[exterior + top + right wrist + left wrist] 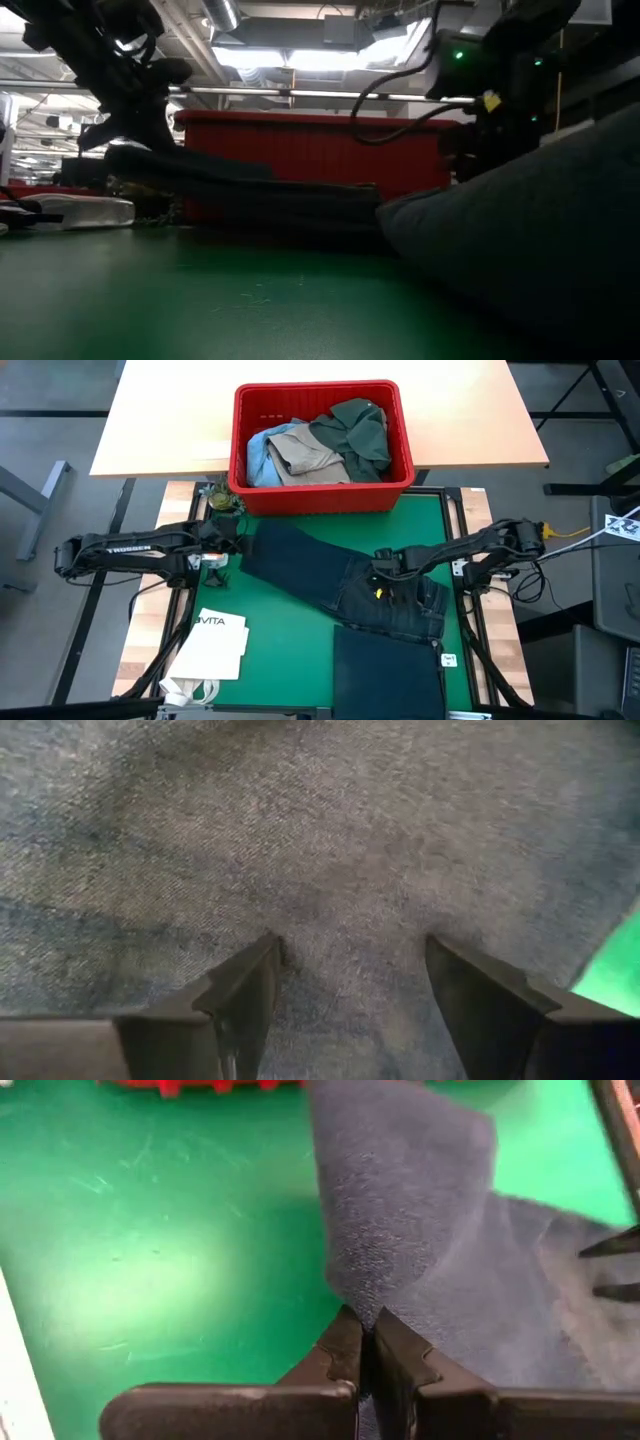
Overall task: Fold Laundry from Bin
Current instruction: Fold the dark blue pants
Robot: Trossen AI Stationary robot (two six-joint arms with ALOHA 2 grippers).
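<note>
Dark navy-grey trousers (330, 575) lie aslant on the green mat (290, 650), one leg reaching toward the bin, the other folded part near the front edge. My left gripper (238, 548) is shut on the far leg's end (400, 1210). My right gripper (385, 578) stands open over the trousers' waist part (350, 840), fingers pointing down. The red bin (320, 495) stands at the mat's far edge and holds more laundry (320, 440): green, khaki and light blue garments. My left gripper pinches the edge of the trouser leg's end (355, 1295) between its two fingers, slanting down from the table's left side. The leg end (150, 160) is raised off the mat; the rest of the trousers lies flat. How many layers it has, I cannot tell. My right gripper has its open fingertips (262, 965) right at the cloth; whether they touch it, I cannot tell.
A white paper bag (215, 645) printed "VITA" lies at the mat's near left. A small dark green thing (222, 498) sits by the bin's left corner. Bare green mat shows between the bag and the trousers.
</note>
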